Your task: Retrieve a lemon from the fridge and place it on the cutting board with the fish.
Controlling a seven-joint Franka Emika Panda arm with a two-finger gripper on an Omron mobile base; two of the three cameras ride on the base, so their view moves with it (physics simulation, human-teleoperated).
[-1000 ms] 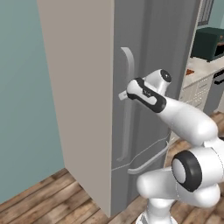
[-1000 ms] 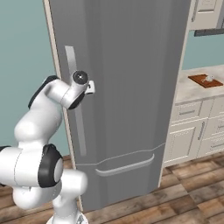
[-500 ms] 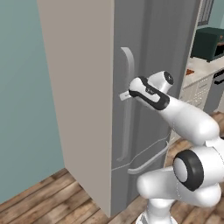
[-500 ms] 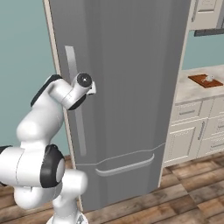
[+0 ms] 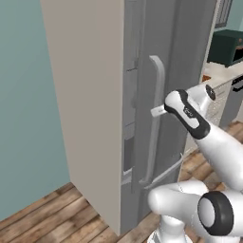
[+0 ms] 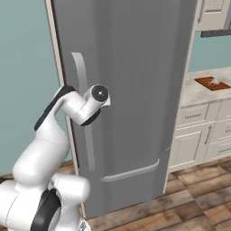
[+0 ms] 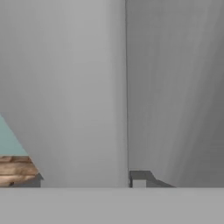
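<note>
The tall grey fridge (image 5: 142,57) stands with its door a little ajar, and a narrow gap (image 5: 129,142) shows grey inner shelves. My gripper (image 5: 159,111) sits at the middle of the long vertical handle (image 5: 155,137), shut on it. From the right base the hand (image 6: 97,94) covers the handle (image 6: 83,76) at that height. In the hand view one dark fingertip (image 7: 139,177) rises against the grey door. The reddish-brown cutting board (image 6: 208,83) lies on the far counter with the small silvery fish (image 6: 216,80) on it. The lemon is hidden.
White cabinets with drawers (image 6: 198,135) stand under the pale counter (image 6: 194,92) right of the fridge. A dark appliance (image 5: 228,45) sits at the back right. The fridge's lower drawer has a horizontal handle (image 6: 131,172). Wooden floor (image 5: 42,223) and a teal wall (image 5: 28,104) lie to the left.
The fridge door has swung out a little with my gripper on its handle, so a gap now shows the inner shelves. The hand has moved outward with the handle.
</note>
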